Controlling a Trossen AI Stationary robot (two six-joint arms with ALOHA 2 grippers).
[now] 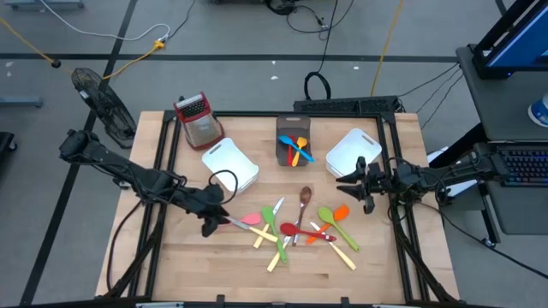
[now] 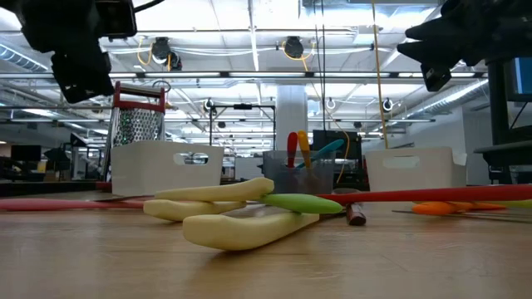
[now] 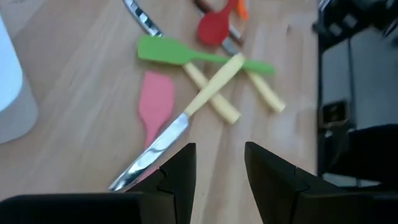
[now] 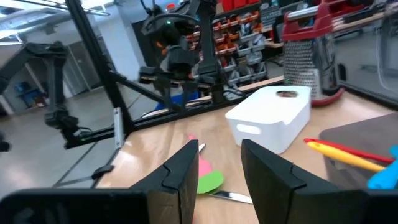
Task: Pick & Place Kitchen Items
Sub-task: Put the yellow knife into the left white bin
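Note:
Several kitchen items lie in a loose pile on the wooden table (image 1: 205, 265). Among them are a cream-handled knife (image 1: 248, 228), a pink spatula (image 1: 251, 219), a green spatula (image 1: 272, 211), a red spoon (image 1: 291, 229), a brown wooden spoon (image 1: 305, 201), and green (image 1: 328, 216) and orange (image 1: 341, 212) spoons. My left gripper (image 1: 214, 224) hangs open above the table, just left of the knife's blade (image 3: 149, 155). It touches nothing. My right gripper (image 1: 355, 181) is open and empty above the table's right side, beside a white bin.
A grey bin (image 1: 282, 150) at the back middle holds an orange and a blue utensil. White bins stand at the back left (image 1: 229, 162) and back right (image 1: 353, 152). A red-topped box grater (image 1: 197, 117) stands at the far left corner. Bare wood lies along the near edge.

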